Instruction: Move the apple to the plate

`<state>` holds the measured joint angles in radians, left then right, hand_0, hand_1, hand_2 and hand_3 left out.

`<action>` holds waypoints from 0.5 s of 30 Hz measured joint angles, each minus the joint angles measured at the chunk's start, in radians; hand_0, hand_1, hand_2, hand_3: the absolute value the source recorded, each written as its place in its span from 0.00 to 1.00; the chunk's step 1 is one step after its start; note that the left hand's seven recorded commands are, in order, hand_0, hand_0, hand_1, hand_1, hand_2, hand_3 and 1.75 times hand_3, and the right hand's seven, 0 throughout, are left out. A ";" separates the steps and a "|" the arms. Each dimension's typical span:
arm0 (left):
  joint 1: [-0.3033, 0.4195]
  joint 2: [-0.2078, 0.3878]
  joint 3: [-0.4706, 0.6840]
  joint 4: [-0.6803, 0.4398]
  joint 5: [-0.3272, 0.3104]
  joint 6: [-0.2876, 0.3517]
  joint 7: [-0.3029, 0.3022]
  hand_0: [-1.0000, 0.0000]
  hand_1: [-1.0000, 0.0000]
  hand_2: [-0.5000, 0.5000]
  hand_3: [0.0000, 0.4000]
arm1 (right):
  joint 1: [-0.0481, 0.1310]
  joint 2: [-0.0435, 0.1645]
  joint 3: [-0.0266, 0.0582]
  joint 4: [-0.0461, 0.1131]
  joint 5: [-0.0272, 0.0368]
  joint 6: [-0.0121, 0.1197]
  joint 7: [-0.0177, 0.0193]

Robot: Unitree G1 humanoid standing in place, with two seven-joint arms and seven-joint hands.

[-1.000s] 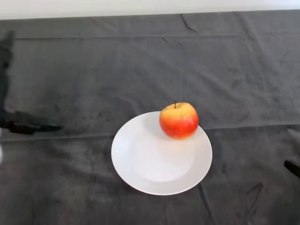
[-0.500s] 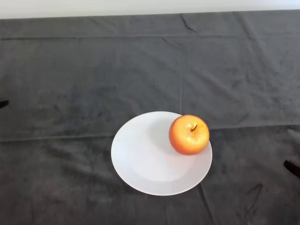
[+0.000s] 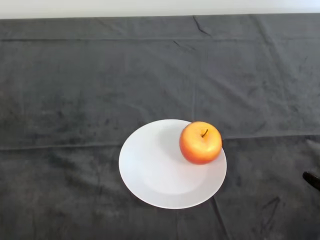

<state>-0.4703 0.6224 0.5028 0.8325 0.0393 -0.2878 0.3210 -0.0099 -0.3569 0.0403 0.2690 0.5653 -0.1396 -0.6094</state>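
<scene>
One apple (image 3: 200, 143) is seen on the white plate (image 3: 150, 175), toward its right rim, stem up | dark cloth (image 3: 100, 80) is laid beneath | hand: not shown, state cannot be told | task is judged done, nothing left

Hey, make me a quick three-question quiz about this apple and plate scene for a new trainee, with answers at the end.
1. True or false: the apple rests on the white plate.
2. Which part of the plate holds the apple: A) centre, B) far right edge, C) near left edge?
3. Fill in: the table is covered by a dark ____.

Key: 1 true; 2 B; 3 cloth.
</scene>
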 measured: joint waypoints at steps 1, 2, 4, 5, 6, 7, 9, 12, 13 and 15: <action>-0.004 0.005 0.010 0.011 -0.005 -0.001 0.002 1.00 1.00 0.50 0.00 | 0.000 0.000 0.0001 0.000 0.0002 0.000 -0.0001; -0.013 0.008 0.027 0.027 -0.014 -0.005 0.006 1.00 1.00 0.50 0.00 | 0.000 0.000 0.0002 0.000 0.0006 0.000 -0.0001; -0.020 0.021 0.041 0.060 -0.021 -0.020 0.016 1.00 1.00 0.50 0.00 | 0.000 0.000 0.0008 0.000 0.0008 0.000 -0.0001; -0.022 0.025 0.052 0.074 -0.022 -0.023 0.016 1.00 1.00 0.50 0.00 | 0.000 0.000 0.0008 0.000 0.0012 0.000 -0.0002; -0.023 0.026 0.064 0.084 -0.028 -0.025 0.020 1.00 1.00 0.50 0.00 | 0.000 0.000 0.0009 0.000 0.0013 0.000 -0.0002; -0.023 0.028 0.070 0.095 -0.035 -0.030 0.027 1.00 1.00 0.50 0.00 | 0.000 0.000 0.0009 0.001 0.0014 0.000 -0.0003; -0.023 0.034 0.074 0.125 -0.046 -0.037 0.033 1.00 1.00 0.50 0.00 | 0.000 0.000 0.0011 0.001 0.0015 0.000 -0.0011; -0.023 0.041 0.082 0.160 -0.057 -0.042 0.046 1.00 1.00 0.50 0.00 | 0.000 0.000 0.0020 0.001 0.0016 0.000 -0.0016; -0.023 0.041 0.097 0.170 -0.058 -0.046 0.050 1.00 1.00 0.50 0.00 | 0.000 0.000 0.0024 0.001 0.0019 0.000 -0.0019; -0.023 0.043 0.108 0.182 -0.065 -0.053 0.064 1.00 1.00 0.50 0.00 | 0.000 0.000 0.0026 0.001 0.0021 0.000 -0.0030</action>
<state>-0.4936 0.6657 0.6110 1.0145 -0.0252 -0.3404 0.3848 -0.0099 -0.3569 0.0430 0.2701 0.5674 -0.1397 -0.6124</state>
